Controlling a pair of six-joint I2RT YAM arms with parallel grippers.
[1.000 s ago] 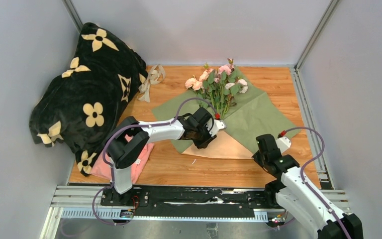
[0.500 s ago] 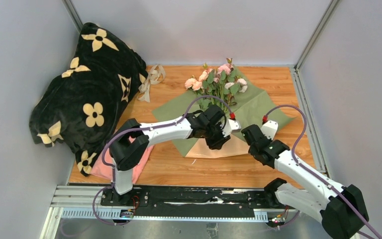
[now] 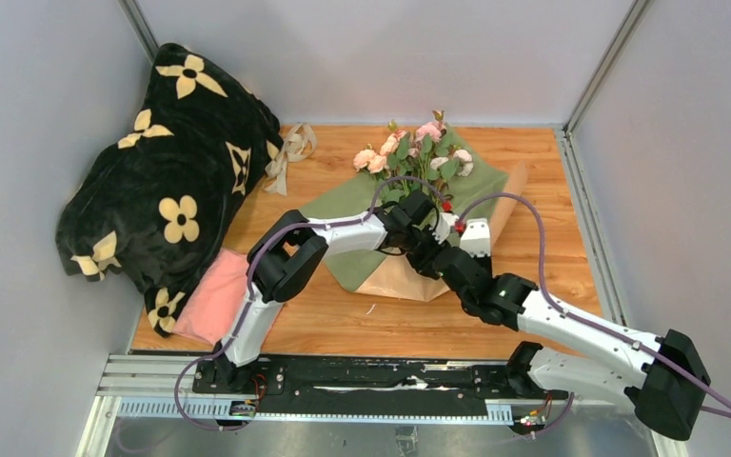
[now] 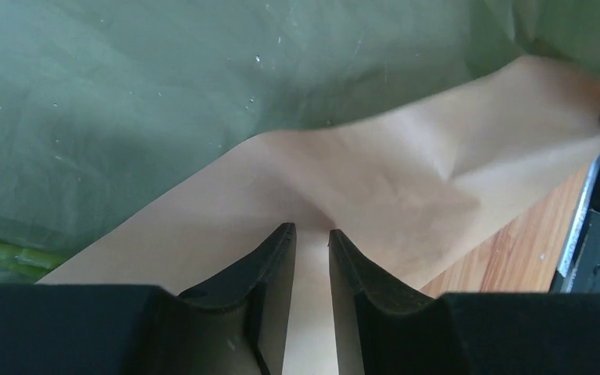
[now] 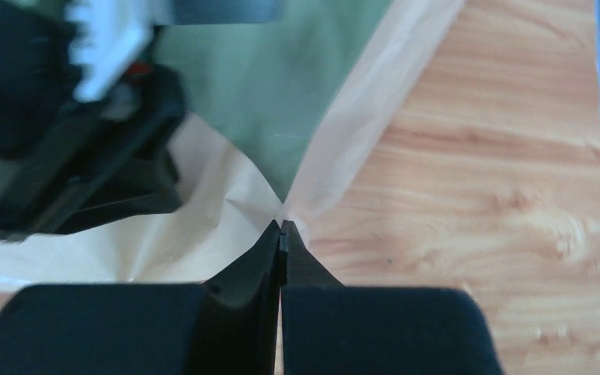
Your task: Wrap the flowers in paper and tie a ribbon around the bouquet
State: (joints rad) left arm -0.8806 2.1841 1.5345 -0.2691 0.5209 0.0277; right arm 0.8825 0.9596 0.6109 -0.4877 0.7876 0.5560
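Paper (image 3: 343, 202) was pinched in my clenched right end effector (image 5: 281, 225); my left end effector (image 4: 311, 228) stood slightly parted over its peach side.

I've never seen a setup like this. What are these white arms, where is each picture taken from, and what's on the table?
Two robot arms are bolted to a table. One camera looks down from above; one sits on each wrist. On the table lie pink flowers on green paper, a cream ribbon, a black blanket and a pink cloth. The right end effector is shut, pinching the paper's edge. The left end effector rests at the peach fold, fingers slightly apart; its grip is unclear.
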